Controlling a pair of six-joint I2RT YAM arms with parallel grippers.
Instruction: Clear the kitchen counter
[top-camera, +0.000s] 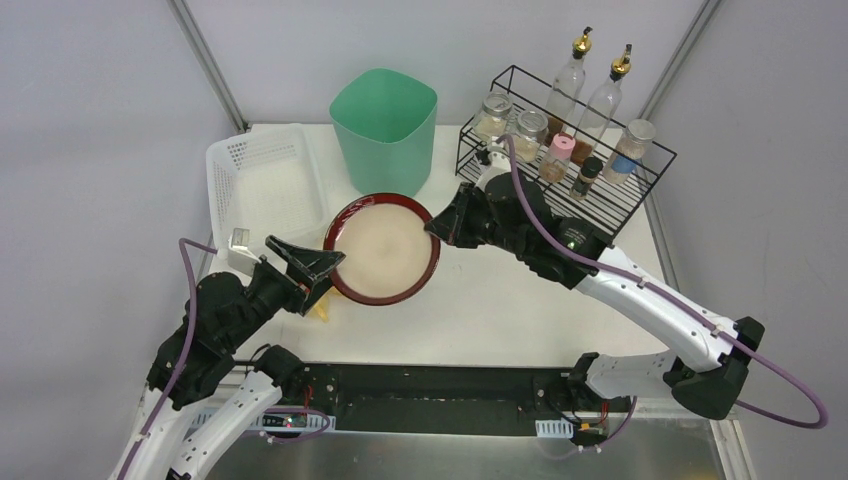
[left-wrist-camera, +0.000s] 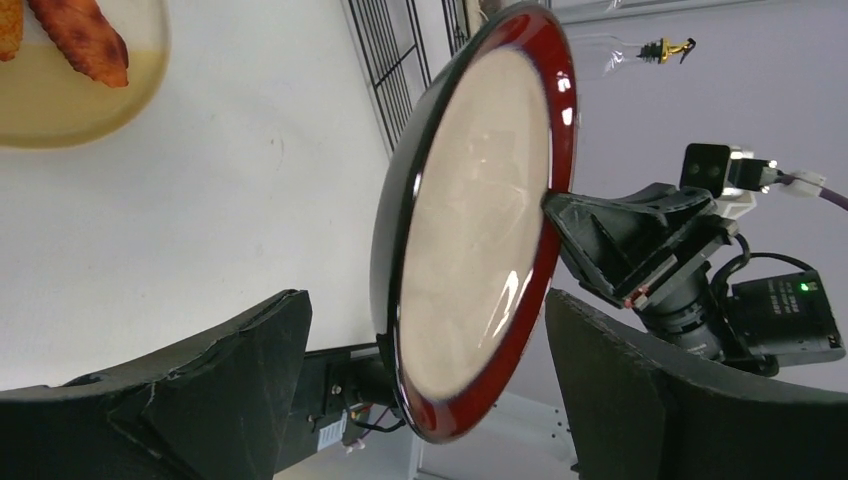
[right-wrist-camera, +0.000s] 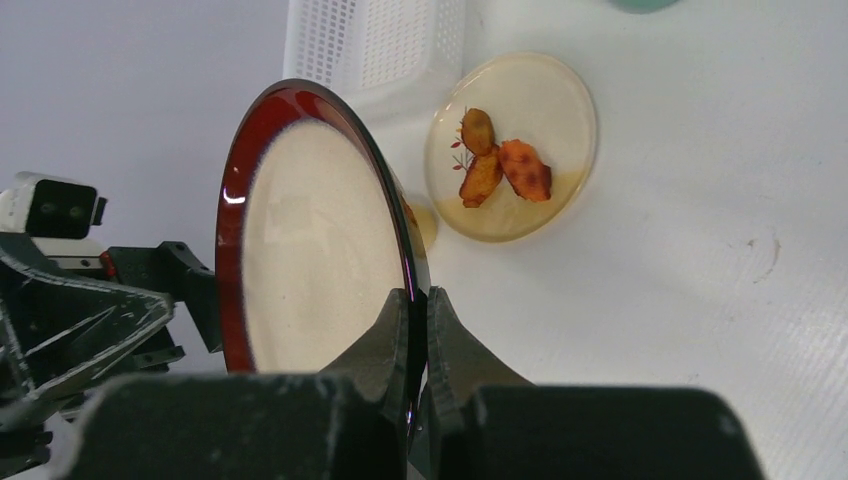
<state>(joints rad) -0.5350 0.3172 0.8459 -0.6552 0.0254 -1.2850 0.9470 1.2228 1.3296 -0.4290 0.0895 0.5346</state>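
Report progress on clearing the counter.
Done: nothing yet, and nothing shows in the basket. In hand: the right gripper pinches the plate by its rim, held tilted above the counter, with the left gripper open around its opposite edge. Left: the dish of food sits on the counter.

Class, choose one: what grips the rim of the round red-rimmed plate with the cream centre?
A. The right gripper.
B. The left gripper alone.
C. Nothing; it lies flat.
A: the right gripper is closed on the rim of the round red-rimmed plate; the left gripper is open, around its opposite edge.
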